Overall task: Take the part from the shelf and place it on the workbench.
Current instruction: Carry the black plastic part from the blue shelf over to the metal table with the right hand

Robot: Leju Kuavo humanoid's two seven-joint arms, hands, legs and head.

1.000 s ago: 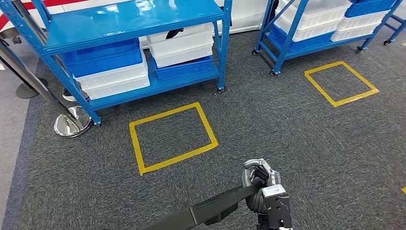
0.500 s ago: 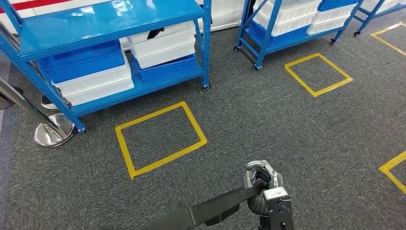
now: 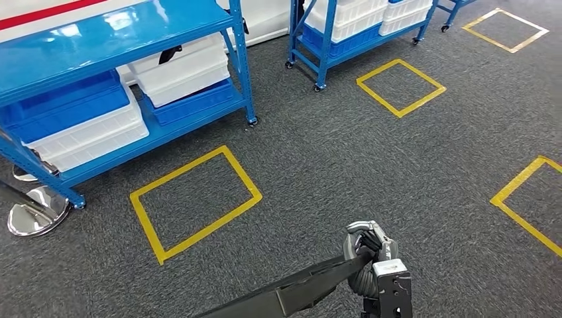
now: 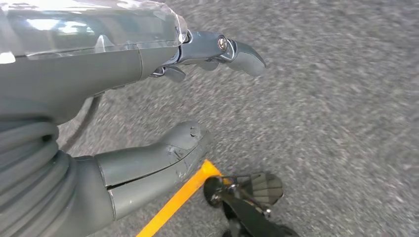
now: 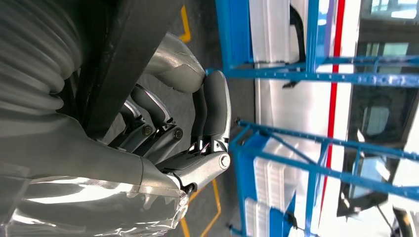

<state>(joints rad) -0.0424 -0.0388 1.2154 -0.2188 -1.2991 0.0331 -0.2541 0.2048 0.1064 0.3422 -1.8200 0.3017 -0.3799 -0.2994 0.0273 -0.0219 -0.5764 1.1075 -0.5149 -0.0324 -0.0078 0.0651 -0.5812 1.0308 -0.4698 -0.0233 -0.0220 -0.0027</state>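
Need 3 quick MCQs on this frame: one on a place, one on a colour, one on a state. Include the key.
1. Where is the long black part?
A. On the blue shelf
B. In the right hand
C. Lying flat inside a floor square

2. What colour are the tape squares on the carpet?
A. Red
B. White
C. Yellow

3. What state is the left hand in?
A. Fingers apart, holding nothing
B. Gripping a white bin
C. Gripping the black part

Key:
1 B: the head view shows the right hand's fingers wrapped around one end of the part, above the carpet.
2 C: every taped outline on the grey carpet is yellow.
3 A: the left wrist view shows carpet alone between thumb and fingers.
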